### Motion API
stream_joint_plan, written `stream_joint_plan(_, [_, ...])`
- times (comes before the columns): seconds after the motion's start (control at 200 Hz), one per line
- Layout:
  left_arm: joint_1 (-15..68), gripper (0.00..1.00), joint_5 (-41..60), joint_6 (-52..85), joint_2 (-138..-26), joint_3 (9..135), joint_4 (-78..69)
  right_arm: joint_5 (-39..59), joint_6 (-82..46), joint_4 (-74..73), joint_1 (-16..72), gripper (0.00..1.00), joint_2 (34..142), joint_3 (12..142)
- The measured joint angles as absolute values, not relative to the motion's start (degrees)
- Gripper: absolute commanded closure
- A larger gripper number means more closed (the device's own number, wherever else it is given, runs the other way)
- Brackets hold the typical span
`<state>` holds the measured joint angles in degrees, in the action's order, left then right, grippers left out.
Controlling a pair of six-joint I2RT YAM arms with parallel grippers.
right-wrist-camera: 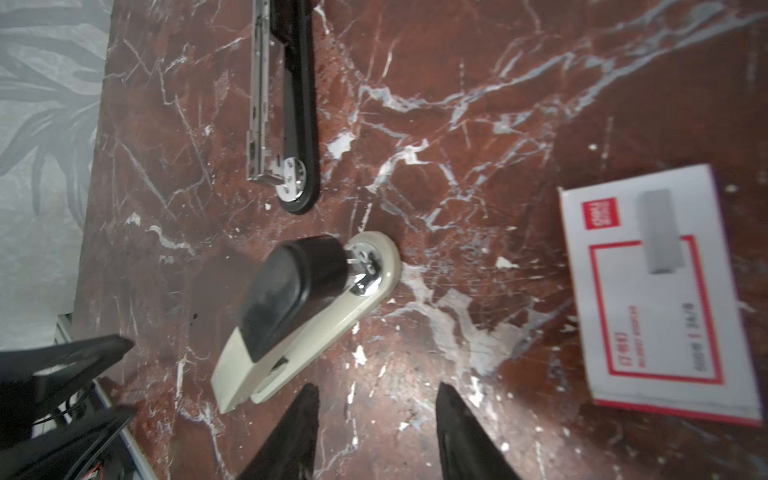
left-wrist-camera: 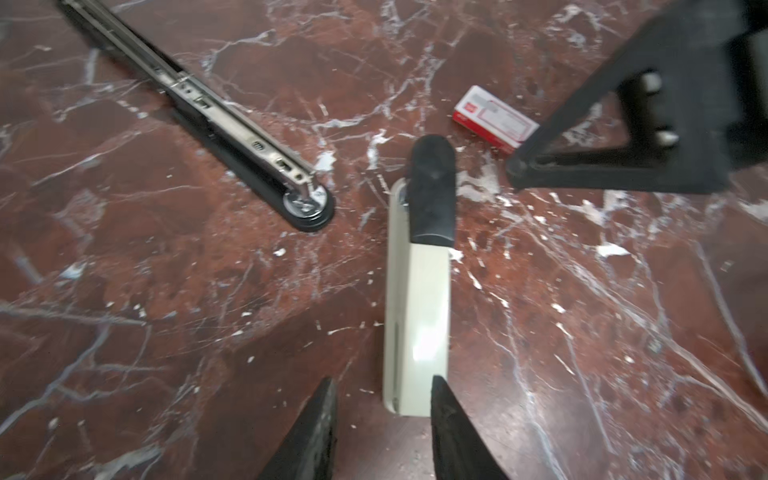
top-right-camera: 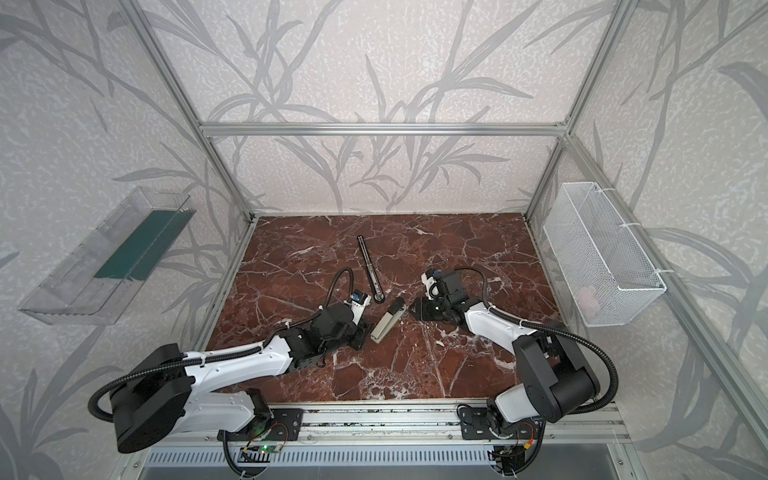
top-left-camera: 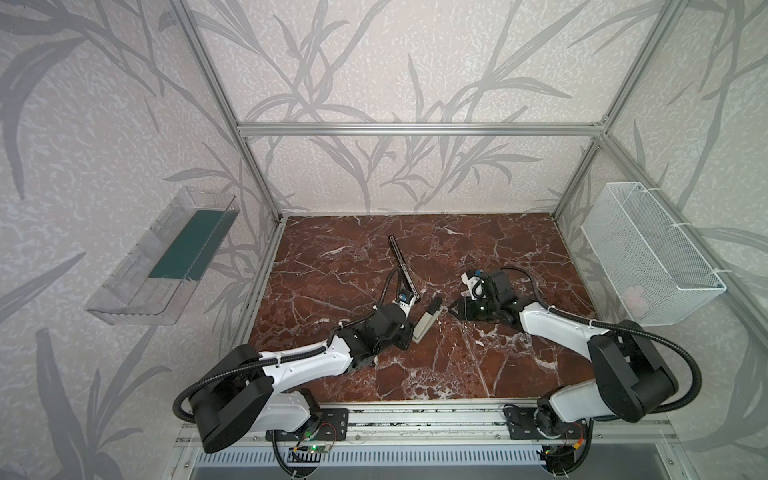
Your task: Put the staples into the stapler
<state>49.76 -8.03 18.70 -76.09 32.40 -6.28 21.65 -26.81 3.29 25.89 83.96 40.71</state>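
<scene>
**benchrat:** Looking at both top views, the beige stapler lies flat on the marble about mid-table, slanted, right between the two grippers. Its black nose points at the right gripper and its pale tail at the left gripper. Can anyone make out what the jaws are doing?

**tinkerbot:** The wrist cams help here. On the left gripper the fingers are spread a moderate way and grip nothing. The stapler's tail sits right at the gap. One fingertip overlaps its corner in that view, and I can't tell if that's actual contact. The right gripper's jaws are parted too, with only bare marble between them. The beige stapler is off to one side of it, near but apart.

**benchrat:** And the staples?

**tinkerbot:** Only the box shows. It's white with red print, lying flat on the marble just beside the right gripper, on the opposite side from the beige stapler. The strips themselves are out of sight, and in the top views the right arm covers the box.

**benchrat:** Stapler state?

**tinkerbot:** The beige one has its lid down. The black stapler lies folded out flat with its metal rail bared. It's just past the beige one's nose, toward the back wall, and they're not touching.
</scene>
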Motion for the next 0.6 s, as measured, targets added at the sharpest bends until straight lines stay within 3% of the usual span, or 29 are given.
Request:
stream_joint_plan(0.225, [48.7, 0.68, -10.3, 21.5, -87.5, 39.9, 1.1, 20.9, -29.1, 8.1, 28.8, 0.48, 87.6, 46.0])
stream_joint_plan(0.6, [50.5, 0.69, 1.9, 22.8, -91.2, 40.2, -2.6, 18.9, -32.2, 12.5, 30.4, 0.47, 96.2, 56.0])
